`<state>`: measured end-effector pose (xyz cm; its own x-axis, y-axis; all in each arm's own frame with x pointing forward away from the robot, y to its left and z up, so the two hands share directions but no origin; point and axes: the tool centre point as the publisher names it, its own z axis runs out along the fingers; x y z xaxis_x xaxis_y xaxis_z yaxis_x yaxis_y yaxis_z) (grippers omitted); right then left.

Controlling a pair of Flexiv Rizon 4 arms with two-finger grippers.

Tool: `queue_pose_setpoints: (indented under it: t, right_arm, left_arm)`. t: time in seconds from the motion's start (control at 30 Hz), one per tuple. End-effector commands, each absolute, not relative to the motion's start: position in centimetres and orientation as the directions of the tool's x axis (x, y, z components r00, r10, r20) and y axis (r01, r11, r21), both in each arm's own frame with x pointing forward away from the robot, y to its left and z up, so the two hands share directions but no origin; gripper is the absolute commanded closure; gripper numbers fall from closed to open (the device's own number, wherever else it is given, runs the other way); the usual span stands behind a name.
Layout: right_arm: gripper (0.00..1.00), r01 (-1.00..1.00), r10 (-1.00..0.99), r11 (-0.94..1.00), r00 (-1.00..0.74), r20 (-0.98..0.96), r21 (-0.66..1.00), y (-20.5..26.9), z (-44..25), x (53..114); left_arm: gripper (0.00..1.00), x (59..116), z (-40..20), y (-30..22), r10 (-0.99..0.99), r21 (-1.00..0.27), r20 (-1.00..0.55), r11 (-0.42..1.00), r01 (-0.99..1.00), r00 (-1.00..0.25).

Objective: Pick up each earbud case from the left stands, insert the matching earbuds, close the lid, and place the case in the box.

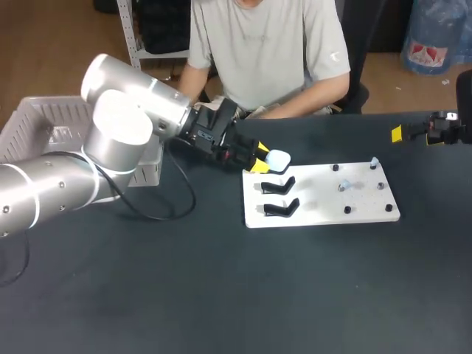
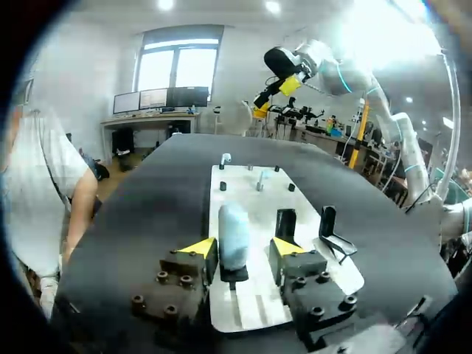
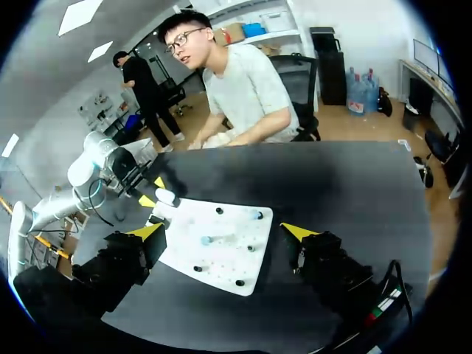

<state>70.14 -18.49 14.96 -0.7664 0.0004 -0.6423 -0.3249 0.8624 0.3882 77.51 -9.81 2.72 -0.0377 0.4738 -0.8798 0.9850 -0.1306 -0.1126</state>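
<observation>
Currently, the matte black worktop [image 1: 221, 295] carries a flat white rectangular plate [image 1: 317, 215], used as the reference. A white slatted plastic box [image 1: 33, 122] sits well left of the plate. The left end effector [image 1: 259, 159] is at the plate's far left corner, its yellow tips part open. They straddle a smooth, rounded pale-blue earbud case [image 2: 234, 230] upright on a black stand. A gap shows on one side, so the case is not gripped. The right end effector [image 3: 223, 231] hangs well off the plate's right end, fingers spread wide, holding nothing. Two bent black stands [image 1: 279, 184] occupy the plate's left part. Small black pegs [image 1: 347, 210] dot its right half.
</observation>
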Motion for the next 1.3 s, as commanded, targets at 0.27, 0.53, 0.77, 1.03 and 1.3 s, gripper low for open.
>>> queue_pose_setpoints:
  t: [0.27, 0.53, 0.77, 1.03, 1.3]
  right_arm:
    - [0.0, -0.325, 0.0, 0.863, -0.766, -0.643, 0.387, -18.5, 14.9, 70.1]
    - [0.0, -0.325, 0.0, 0.863, -0.766, -0.643, 0.387, -18.5, 14.9, 70.1]
    - [0.0, -0.325, 0.0, 0.863, -0.766, -0.643, 0.387, -18.5, 14.9, 70.1]
    - [0.0, -0.325, 0.0, 0.863, -0.766, -0.643, 0.387, -18.5, 14.9, 70.1]
    - [0.0, -0.325, 0.0, 0.863, -0.766, -0.643, 0.387, -18.5, 14.9, 70.1]
  left_arm:
    - [0.57, 77.8, 1.9, -10.6, 0.472, -0.103, -0.881, -0.138, 0.985, -0.026]
    - [0.57, 78.0, 1.9, -10.9, 0.46, -0.088, -0.887, -0.124, 0.988, -0.022]
    - [0.59, 78.1, 1.6, -11.0, 0.459, -0.09, -0.888, -0.113, 0.99, -0.028]
    - [0.6, 78.0, 1.6, -11.2, 0.457, -0.092, -0.889, -0.112, 0.989, -0.031]
    - [0.78, 77.9, 1.4, -11.5, 0.457, -0.086, -0.889, -0.108, 0.99, -0.028]
